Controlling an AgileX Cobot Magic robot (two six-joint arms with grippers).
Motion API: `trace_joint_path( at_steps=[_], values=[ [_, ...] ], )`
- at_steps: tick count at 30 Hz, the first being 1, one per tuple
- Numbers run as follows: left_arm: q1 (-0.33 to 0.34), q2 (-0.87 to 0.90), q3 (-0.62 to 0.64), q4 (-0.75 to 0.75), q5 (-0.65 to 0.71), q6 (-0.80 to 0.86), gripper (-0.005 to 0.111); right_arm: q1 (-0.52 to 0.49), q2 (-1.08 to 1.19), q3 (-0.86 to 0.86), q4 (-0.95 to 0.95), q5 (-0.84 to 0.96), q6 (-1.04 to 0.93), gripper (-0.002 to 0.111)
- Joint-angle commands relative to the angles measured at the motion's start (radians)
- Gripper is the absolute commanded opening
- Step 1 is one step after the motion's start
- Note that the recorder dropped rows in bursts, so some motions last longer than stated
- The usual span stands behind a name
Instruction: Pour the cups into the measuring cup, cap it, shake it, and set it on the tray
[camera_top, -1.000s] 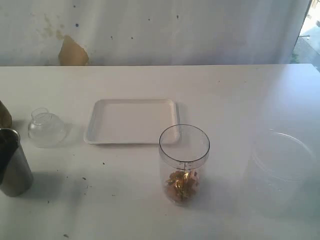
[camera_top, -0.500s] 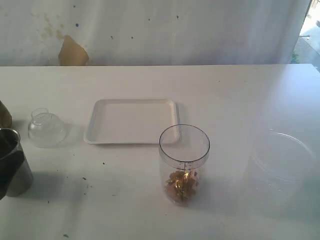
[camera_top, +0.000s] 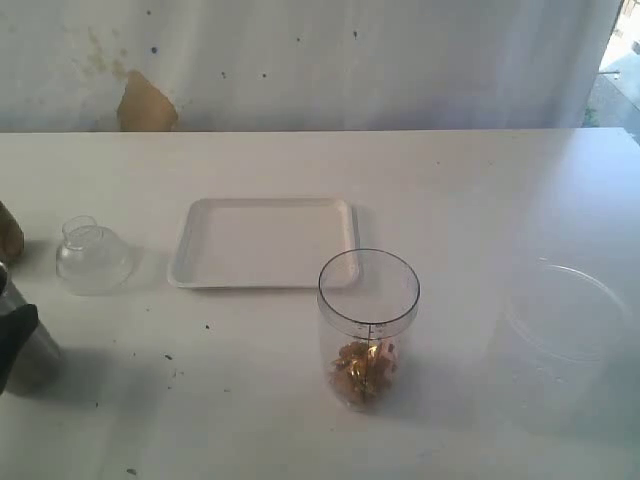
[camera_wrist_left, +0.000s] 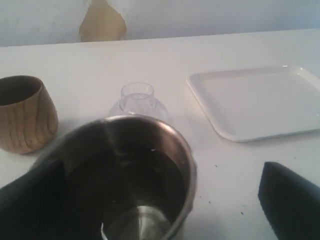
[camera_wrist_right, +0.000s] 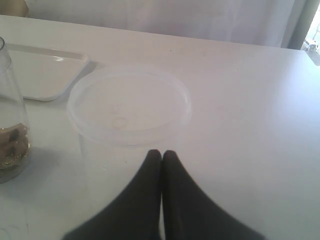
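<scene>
The left gripper (camera_wrist_left: 160, 200) has crept further around the steel tumbler (camera_wrist_left: 132, 170) at the left edge of the bench (camera_top: 450, 170), jaws wide and straddling it, not clenched; the upright measuring cup (camera_top: 368, 320) waits well to its right, and the right gripper (camera_wrist_right: 161, 162) beyond is pinched closed.

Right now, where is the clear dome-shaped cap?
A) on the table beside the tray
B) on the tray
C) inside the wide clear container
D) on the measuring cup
A: the cap rests on the table, apart from the left edge of the tray in the exterior view, and the measuring cup stands uncapped.
</scene>
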Motion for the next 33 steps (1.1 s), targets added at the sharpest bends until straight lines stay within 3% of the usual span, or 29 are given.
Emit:
trace_joint_path(
  at_steps=[1,10,17,22,25,30,33],
  values=[
    [-0.001,0.009,0.011,0.026,-0.047,-0.023,0.105,0.004,-0.005,0.002,-0.005,-0.003,0.000,0.000],
    [-0.001,0.009,-0.004,0.098,-0.109,-0.057,0.105,0.004,-0.005,0.002,-0.005,-0.003,0.000,0.000],
    [-0.001,-0.008,-0.004,0.025,-0.213,-0.023,0.105,0.004,-0.005,0.002,-0.005,-0.003,0.000,0.000],
    [-0.001,-0.077,-0.004,-0.055,-0.066,-0.009,0.105,0.004,-0.005,0.002,-0.005,-0.003,0.000,0.000],
    [-0.001,-0.100,-0.002,0.002,0.034,-0.049,0.105,0.004,-0.005,0.002,-0.005,-0.003,0.000,0.000],
    [-0.001,-0.109,0.010,0.030,0.013,-0.058,0.105,0.004,-0.005,0.002,-0.005,-0.003,0.000,0.000],
    [-0.001,-0.109,0.010,0.041,0.067,-0.087,0.105,0.004,-0.005,0.002,-0.005,-0.003,0.000,0.000]
  ],
)
